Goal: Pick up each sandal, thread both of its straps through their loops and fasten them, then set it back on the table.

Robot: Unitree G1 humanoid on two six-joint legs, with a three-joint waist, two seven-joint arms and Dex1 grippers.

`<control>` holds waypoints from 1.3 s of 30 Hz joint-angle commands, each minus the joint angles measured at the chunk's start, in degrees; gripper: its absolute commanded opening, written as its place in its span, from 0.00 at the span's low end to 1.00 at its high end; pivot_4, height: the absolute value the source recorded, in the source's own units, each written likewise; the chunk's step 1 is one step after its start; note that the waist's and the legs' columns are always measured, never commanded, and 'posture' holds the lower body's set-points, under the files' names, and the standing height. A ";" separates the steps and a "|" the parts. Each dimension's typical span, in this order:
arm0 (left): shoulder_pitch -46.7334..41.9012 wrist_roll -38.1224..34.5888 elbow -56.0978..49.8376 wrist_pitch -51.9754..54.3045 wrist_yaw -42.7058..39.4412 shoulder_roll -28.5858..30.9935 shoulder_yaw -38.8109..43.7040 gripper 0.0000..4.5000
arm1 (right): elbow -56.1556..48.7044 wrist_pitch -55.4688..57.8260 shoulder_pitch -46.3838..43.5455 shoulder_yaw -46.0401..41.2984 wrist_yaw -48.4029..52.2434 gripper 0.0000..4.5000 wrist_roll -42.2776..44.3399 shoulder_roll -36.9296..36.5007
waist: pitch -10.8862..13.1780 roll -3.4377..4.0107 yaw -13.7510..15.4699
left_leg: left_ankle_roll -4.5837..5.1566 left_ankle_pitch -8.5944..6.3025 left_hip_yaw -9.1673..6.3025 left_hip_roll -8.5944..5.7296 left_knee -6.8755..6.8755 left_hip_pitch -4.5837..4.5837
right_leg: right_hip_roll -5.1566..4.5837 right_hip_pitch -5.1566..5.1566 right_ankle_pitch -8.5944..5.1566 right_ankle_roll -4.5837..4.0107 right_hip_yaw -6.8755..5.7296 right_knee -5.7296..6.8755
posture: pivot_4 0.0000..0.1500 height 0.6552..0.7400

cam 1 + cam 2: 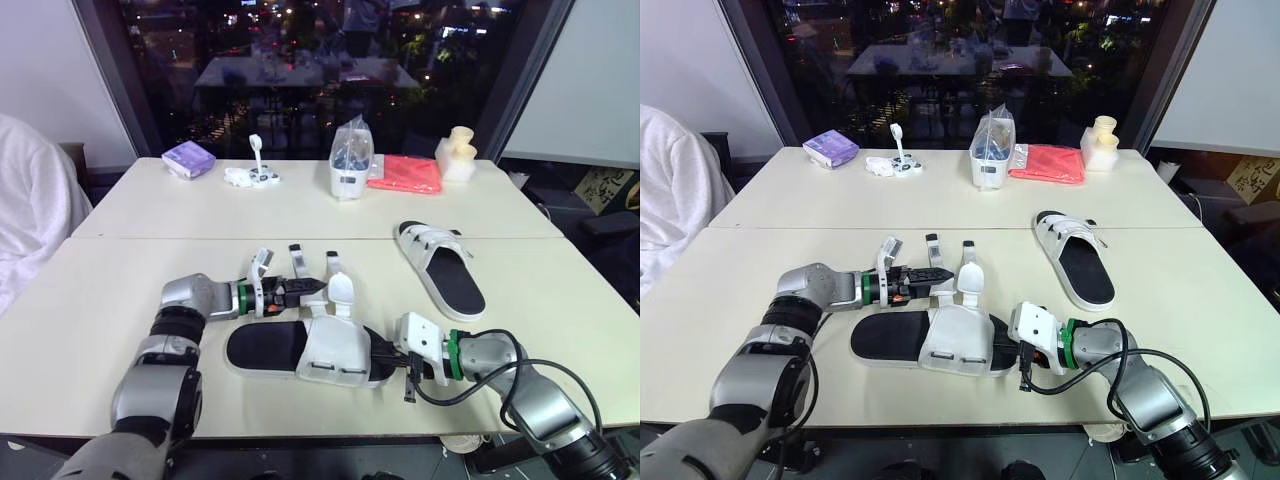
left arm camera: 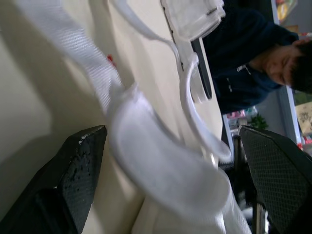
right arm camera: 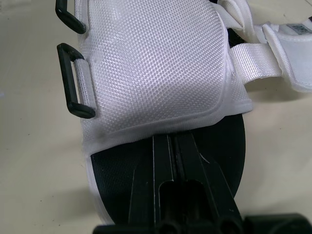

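Dark window with night lights behind; two cream worktops (image 1: 100, 300) pushed together. Along the top of the frame sit a purple box (image 1: 188, 158), a clear plastic bag (image 1: 351, 160) and a red cloth (image 1: 405, 173).

Near sandal (image 1: 300, 350) lies flat at lower centre, black insole up, white upper over its middle, straps (image 1: 340, 290) undone and splayed toward mid-frame. Its two black loops (image 3: 73, 80) hang free on the upper's edge. Second sandal (image 1: 440, 265) lies right of centre, well apart, straps across it.

Left gripper (image 1: 315, 292) is centre-left, just above the near sandal. Its fingers (image 2: 73, 180) are spread wide with a white strap lying between them, not pinched.

Right gripper (image 3: 173, 139) is at lower right, at the sandal's right end. Its fingers are pressed together with nothing between them, lying on the insole with tips under the upper's edge.
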 commanded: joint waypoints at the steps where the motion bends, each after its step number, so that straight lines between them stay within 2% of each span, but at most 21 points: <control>1: -3.28 -0.18 5.48 -4.85 4.47 -2.28 4.79 1.00 | -1.90 0.41 0.27 -0.39 -0.42 0.01 -0.27 -0.23 | 0.00 0.00 0.00 | 0.00 0.00 0.00 0.00 0.00 0.00 | 0.00 0.00 0.00 0.01 0.00 0.00 | 1.00 1.00; 12: -9.93 -0.97 17.38 -18.47 10.62 -4.87 14.85 1.00 | -3.81 2.09 0.78 -0.60 -1.51 0.01 -0.18 0.01 | 0.01 -0.02 -0.07 | 0.01 -0.01 0.01 0.01 -0.01 -0.02 | 0.00 -0.03 0.03 0.05 -0.01 -0.01 | 1.00 1.00; 22: -13.85 -1.27 21.92 -26.90 14.80 -5.49 20.89 1.00 | -4.14 2.31 0.91 -0.81 -1.62 0.01 -0.24 -0.37 | 0.02 -0.03 -0.06 | 0.01 -0.01 0.01 0.00 -0.01 -0.03 | 0.00 -0.03 0.03 0.05 -0.02 -0.04 | 1.00 1.00; 25: -15.01 -1.23 22.16 -27.59 14.17 -4.88 21.56 0.70 | -4.06 2.29 0.79 -0.71 -1.64 0.00 -0.32 -0.32 | 0.02 -0.03 -0.07 | 0.01 -0.02 0.02 0.00 -0.01 -0.03 | 0.00 -0.03 0.03 0.05 -0.02 -0.04 | 1.00 1.00; 31: -16.82 -0.34 20.84 -24.69 8.22 -3.04 20.45 0.01 | -3.48 1.95 0.63 -0.66 -1.47 0.00 -0.37 -0.32 | 0.03 -0.05 -0.10 | 0.01 -0.02 0.03 -0.01 -0.02 -0.03 | 0.00 -0.04 0.03 0.06 -0.03 -0.05 | 1.00 1.00; 32: -17.11 -0.09 20.38 -23.87 6.65 -2.73 19.86 0.01 | -3.36 1.87 0.61 -0.65 -1.44 0.00 -0.39 -0.32 | 0.03 -0.05 -0.12 | 0.01 -0.02 0.03 -0.02 -0.02 -0.03 | 0.00 -0.03 0.03 0.06 -0.03 -0.05 | 1.00 1.00; 34: -17.81 0.96 16.25 -20.08 -1.74 -1.62 15.94 0.01 | -3.10 1.72 0.63 -0.68 -1.31 0.00 -0.36 -0.38 | 0.04 -0.05 -0.15 | 0.01 -0.01 0.04 -0.03 -0.02 -0.04 | 0.00 -0.04 0.03 0.06 -0.03 -0.05 | 1.00 1.00; 37: -16.64 1.50 6.07 -14.88 -12.56 -0.15 9.04 0.01 | -2.83 1.40 0.76 -0.49 -1.19 0.00 -0.64 -0.52 | 0.05 -0.05 -0.19 | 0.01 -0.01 0.06 -0.05 -0.03 -0.06 | 0.02 -0.04 0.02 0.05 -0.04 -0.07 | 1.00 1.00; 39: -12.29 0.26 -9.45 -13.02 -19.71 1.45 2.47 0.01 | -2.32 0.98 0.64 -0.31 -0.94 0.00 -0.92 -0.71 | 0.06 -0.02 -0.26 | 0.01 -0.02 0.07 -0.03 -0.05 -0.07 | 0.02 -0.06 0.02 0.04 -0.02 -0.09 | 1.00 1.00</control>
